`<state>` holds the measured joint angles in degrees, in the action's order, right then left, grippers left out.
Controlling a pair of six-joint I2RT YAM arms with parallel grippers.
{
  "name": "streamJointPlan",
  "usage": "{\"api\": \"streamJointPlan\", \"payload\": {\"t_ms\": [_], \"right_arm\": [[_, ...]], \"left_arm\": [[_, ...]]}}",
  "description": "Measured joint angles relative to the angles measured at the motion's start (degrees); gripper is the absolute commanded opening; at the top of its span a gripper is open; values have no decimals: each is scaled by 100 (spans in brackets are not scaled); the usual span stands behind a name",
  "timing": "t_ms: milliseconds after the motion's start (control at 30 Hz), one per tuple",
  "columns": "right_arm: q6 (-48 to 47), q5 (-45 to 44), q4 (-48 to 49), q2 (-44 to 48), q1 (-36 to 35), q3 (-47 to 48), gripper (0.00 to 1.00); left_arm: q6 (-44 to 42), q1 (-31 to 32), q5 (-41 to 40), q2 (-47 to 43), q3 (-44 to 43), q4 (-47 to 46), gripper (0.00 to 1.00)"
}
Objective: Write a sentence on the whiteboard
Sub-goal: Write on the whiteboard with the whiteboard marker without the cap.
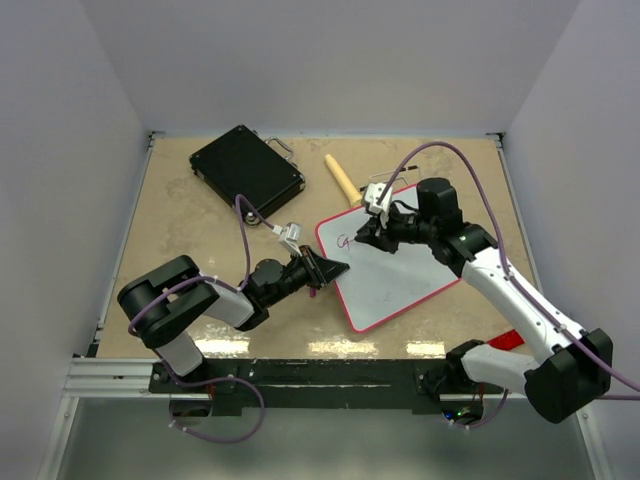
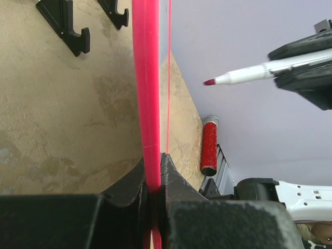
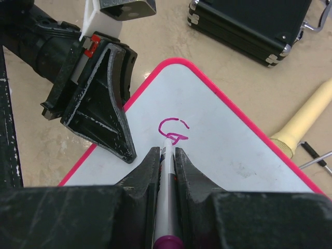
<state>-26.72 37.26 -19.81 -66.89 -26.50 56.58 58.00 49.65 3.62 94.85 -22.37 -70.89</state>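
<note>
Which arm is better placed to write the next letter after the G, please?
Right: the right gripper holds the marker, tip at the G on the whiteboard; the left gripper only clamps its rim.

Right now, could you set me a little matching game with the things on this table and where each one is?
Things:
1. small white board with red-pink rim
2. pink-tipped white marker pen
3. black hard case
4. pale yellow stick

Places:
a. far left of the table
b. clamped in the right pincer
c. edge pinched by the left pincer
d. lying between case and board

Pairs: 1-c, 2-b, 3-a, 4-d.
</note>
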Motion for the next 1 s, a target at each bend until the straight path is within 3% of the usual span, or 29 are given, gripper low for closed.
{"api": "streamJointPlan", "payload": {"t_ms": [1000], "right_arm": [[-125, -181, 463, 24, 181, -387, 0]], "left_arm": [[-76, 0, 94, 2, 57, -103, 0]]}}
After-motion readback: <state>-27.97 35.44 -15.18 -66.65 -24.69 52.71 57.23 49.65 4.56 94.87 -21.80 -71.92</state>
